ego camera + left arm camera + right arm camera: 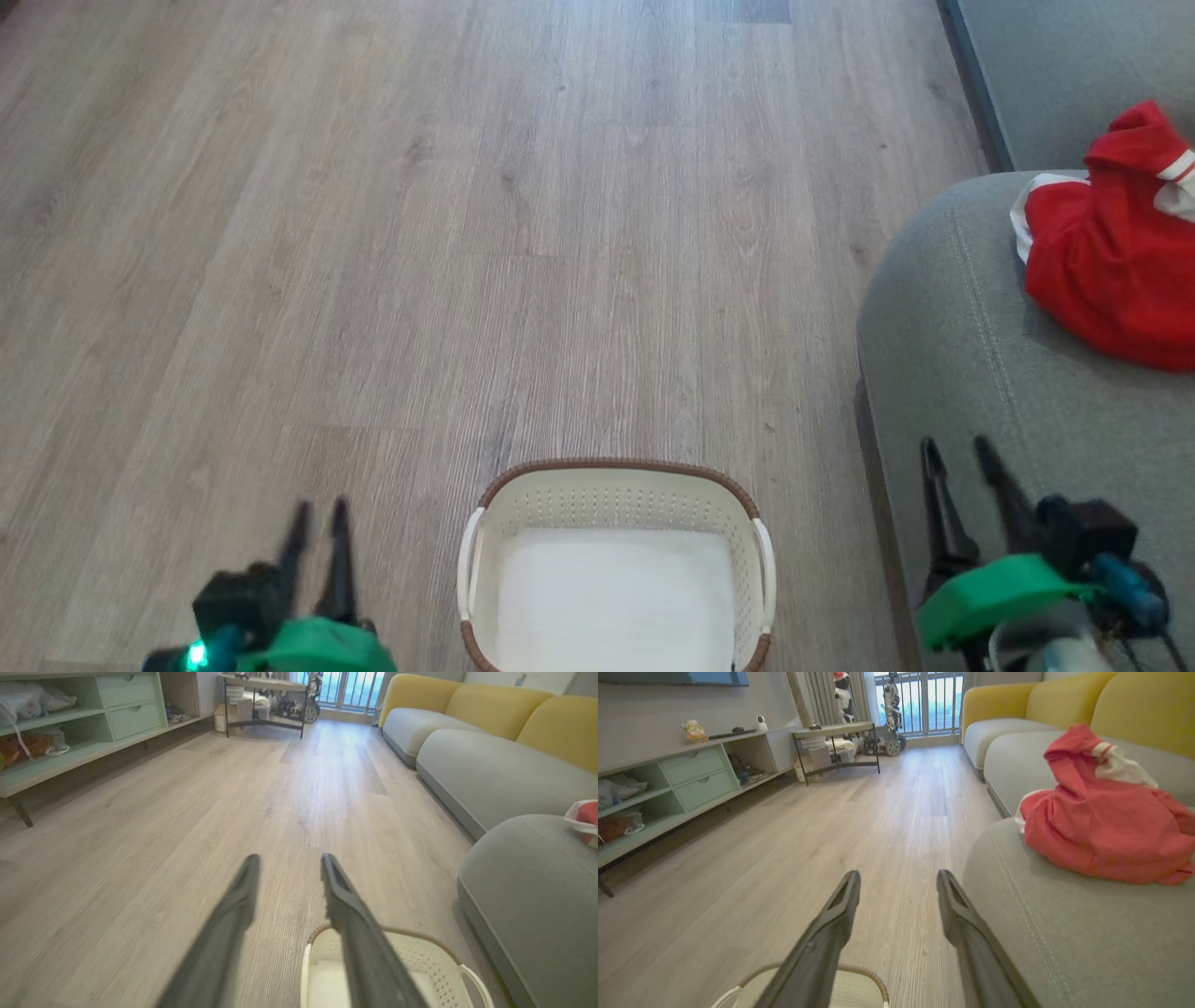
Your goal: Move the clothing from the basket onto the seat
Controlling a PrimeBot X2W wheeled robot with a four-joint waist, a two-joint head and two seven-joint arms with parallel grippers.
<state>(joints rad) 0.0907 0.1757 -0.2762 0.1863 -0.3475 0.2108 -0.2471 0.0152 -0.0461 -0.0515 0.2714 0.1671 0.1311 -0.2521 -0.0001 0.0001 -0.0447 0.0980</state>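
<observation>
left gripper (321,510) & right gripper (955,446) spread, empty; clothing (1102,271) on seat (943,327) fwd of right.

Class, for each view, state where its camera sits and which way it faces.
Head view: on the head, facing down at floor, basket, seat and clothing; left hand and right hand show.
Left wrist view: on the left wrist, facing along the floor toward a far window; own fingers show.
Right wrist view: on the right wrist, facing likewise; own fingers show.
All three share basket, seat, clothing.
</observation>
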